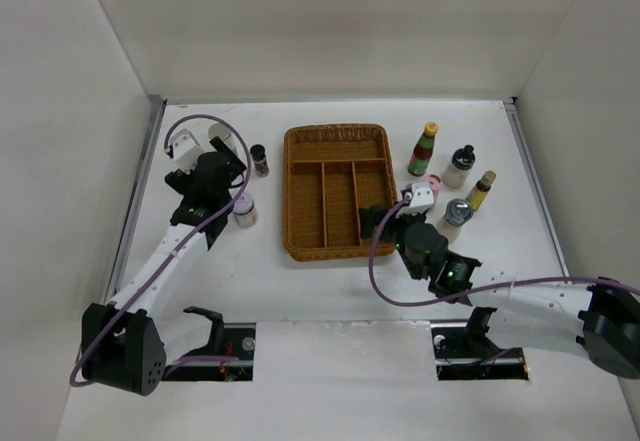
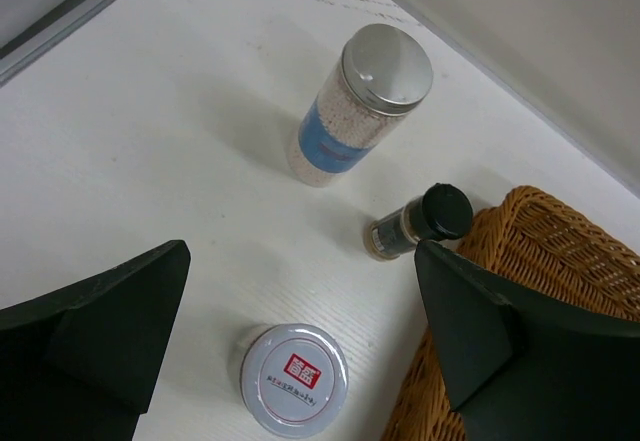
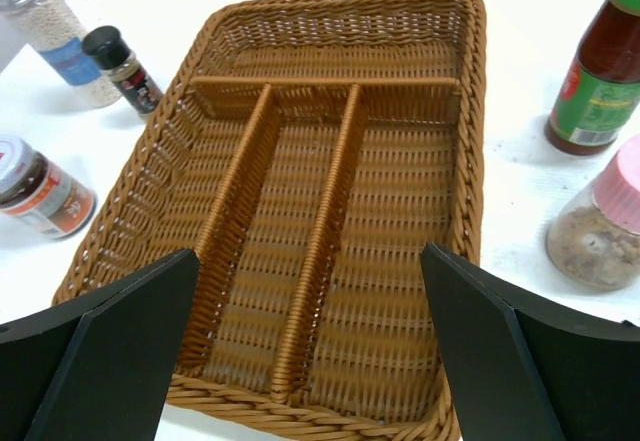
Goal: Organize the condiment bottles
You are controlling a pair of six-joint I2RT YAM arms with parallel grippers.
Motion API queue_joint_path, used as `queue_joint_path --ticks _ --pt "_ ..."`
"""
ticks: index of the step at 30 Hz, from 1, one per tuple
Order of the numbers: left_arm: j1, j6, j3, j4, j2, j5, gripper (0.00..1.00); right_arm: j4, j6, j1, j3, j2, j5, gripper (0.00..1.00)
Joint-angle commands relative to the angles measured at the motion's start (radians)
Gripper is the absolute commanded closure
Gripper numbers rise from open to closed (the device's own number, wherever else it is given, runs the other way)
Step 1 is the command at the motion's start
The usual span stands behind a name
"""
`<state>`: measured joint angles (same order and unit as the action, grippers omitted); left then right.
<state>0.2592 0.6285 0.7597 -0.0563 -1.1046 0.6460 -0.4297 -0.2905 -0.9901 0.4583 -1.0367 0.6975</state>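
While both arms reach out high over the table, I see the left gripper [image 2: 302,261] angled down with its fingers spread wide, gripping nothing, above the round white-lidded jar [image 2: 295,373]. My right gripper [image 3: 308,256] is released too, hanging over the near rim of the woven tray [image 3: 340,1], a brown wicker thing with 3 long slots and 1 cross slot. Left of the tray stand a tall clear jar [image 2: 360,106] with a shiny metal cap and a dark spice bottle [image 2: 415,223]. Right of it are the red-green sauce bottle [image 3: 600,71] and the pink-capped jar [image 3: 598,231].
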Motion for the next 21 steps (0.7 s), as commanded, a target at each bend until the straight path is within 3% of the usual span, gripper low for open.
queue_joint_path --ticks 1,6,9,10,11,13,14,18,19,21 --pt "-0.03 0.002 0.043 0.05 0.002 0.0 0.0 -0.058 0.008 -0.011 0.042 0.009 -0.023 0.0" --pt "-0.03 -0.042 0.07 0.127 -0.049 0.014 0.0 -0.04 -0.016 -0.012 0.048 0.007 -0.088 0.03" --pt "-0.03 -0.087 0.096 0.162 -0.092 0.032 0.0 -0.043 -0.022 -0.018 0.046 0.02 -0.09 0.61" --pt "-0.038 -0.099 0.101 0.185 -0.109 0.024 0.0 -0.038 -0.022 -0.018 0.045 0.024 -0.09 0.72" --pt "-0.044 -0.111 0.105 0.208 -0.126 0.02 0.0 -0.035 -0.022 -0.017 0.045 0.023 -0.095 0.76" --pt "-0.057 -0.122 0.119 0.23 -0.158 -0.018 0.0 -0.018 -0.024 -0.017 0.051 0.017 -0.096 0.75" --pt "-0.062 -0.124 0.125 0.237 -0.172 -0.043 0.06 -0.018 -0.024 -0.017 0.052 0.01 -0.096 0.71" --pt "-0.07 -0.131 0.151 0.25 -0.222 -0.075 0.51 -0.029 -0.015 -0.018 0.056 -0.006 -0.096 0.59" --pt "-0.071 -0.135 0.162 0.245 -0.238 -0.078 0.53 -0.032 -0.012 -0.018 0.056 -0.011 -0.096 0.57" --pt "-0.079 -0.148 0.197 0.231 -0.279 -0.092 0.46 -0.035 -0.009 -0.018 0.056 -0.019 -0.099 0.55"
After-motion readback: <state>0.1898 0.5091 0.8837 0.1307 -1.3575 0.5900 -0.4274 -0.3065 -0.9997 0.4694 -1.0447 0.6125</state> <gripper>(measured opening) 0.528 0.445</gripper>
